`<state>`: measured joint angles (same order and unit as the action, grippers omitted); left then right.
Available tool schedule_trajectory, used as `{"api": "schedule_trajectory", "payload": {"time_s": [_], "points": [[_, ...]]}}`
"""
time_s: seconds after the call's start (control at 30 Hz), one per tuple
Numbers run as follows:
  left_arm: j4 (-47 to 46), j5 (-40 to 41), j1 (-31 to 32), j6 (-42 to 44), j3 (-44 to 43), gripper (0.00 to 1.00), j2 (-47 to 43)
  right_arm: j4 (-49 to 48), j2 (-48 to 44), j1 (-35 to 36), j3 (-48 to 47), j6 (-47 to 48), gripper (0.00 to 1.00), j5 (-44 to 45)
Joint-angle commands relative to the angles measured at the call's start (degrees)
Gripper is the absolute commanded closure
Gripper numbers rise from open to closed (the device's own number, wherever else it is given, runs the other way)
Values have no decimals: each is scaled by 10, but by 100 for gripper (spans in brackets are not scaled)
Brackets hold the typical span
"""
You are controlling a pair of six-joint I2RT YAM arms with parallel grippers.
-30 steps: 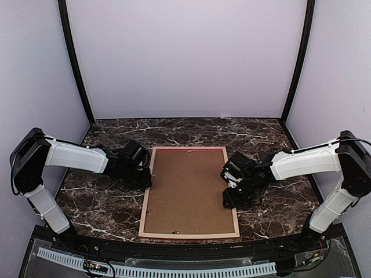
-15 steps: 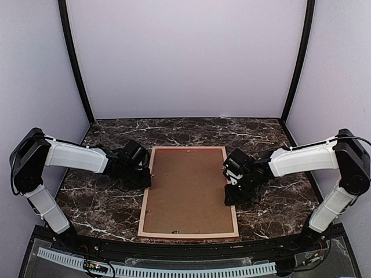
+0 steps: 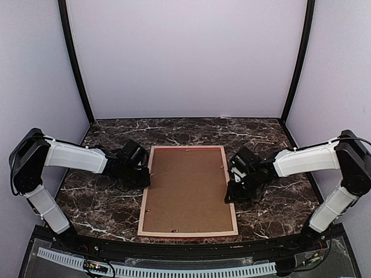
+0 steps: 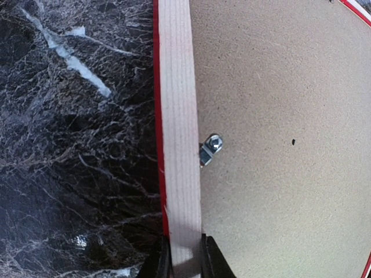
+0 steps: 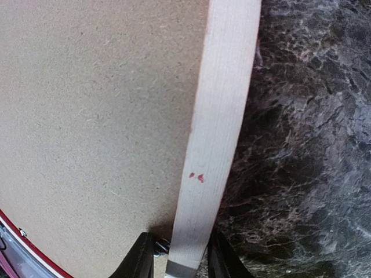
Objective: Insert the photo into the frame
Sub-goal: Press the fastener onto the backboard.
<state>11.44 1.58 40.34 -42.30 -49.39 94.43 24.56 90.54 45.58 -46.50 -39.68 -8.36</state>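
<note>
The frame [image 3: 188,233] lies face down on the marble table, its pale wood back up and a brown backing board [image 3: 186,188] inside it. The photo is not in view. My left gripper [image 3: 146,175] is shut on the frame's left rail [image 4: 178,116], with both fingers pressed against the wood at the gripper's [image 4: 185,263] jaws. My right gripper [image 3: 229,194] straddles the right rail [image 5: 223,116]. Its jaws [image 5: 179,260] stand a little wider than the rail, with a gap on the board side.
A small metal turn clip [image 4: 210,147] sits on the backing board [image 4: 278,145] beside the left rail. The frame's red front edge [image 4: 156,116] shows against the dark marble table [image 3: 104,202]. Purple walls enclose the table on three sides.
My right gripper has moved slightly and partly closed at the frame's right rail. The frame's near end has shifted slightly. The left arm has hardly moved.
</note>
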Motion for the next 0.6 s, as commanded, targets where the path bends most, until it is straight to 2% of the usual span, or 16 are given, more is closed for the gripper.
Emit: {"api": "schedule_trajectory", "payload": {"time_s": [0.0, 0.33, 0.57], "points": [[-2, -53, 9, -10, 19, 100, 0, -96, 43, -4, 23, -10, 73, -9], [-8, -55, 9, -11, 25, 100, -2, -132, 29, -20, 39, -34, 57, -35], [-9, -56, 9, -11, 26, 100, -2, -135, 27, -26, 45, -30, 61, -44]]}}
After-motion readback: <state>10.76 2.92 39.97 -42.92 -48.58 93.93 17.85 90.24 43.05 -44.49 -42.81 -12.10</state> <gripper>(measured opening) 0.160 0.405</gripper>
